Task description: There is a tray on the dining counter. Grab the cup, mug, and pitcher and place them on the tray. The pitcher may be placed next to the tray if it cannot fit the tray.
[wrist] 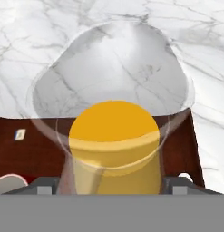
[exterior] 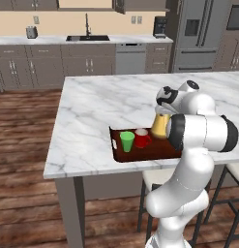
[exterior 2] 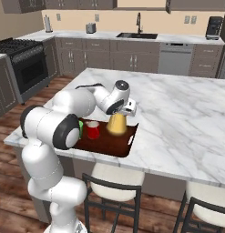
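Reddish-brown tray (exterior: 146,154) holds one cup (exterior: 126,141), one mug (exterior: 141,138), one pitcher (exterior: 160,126).

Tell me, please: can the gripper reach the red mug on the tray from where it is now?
Probably yes, after rising: the gripper hangs over the pitcher, and the mug stands beside it on the tray, open from above.

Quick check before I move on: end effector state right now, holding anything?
End effector: open, its fingers set apart on either side of the pitcher, which stands on the tray; not gripping it.
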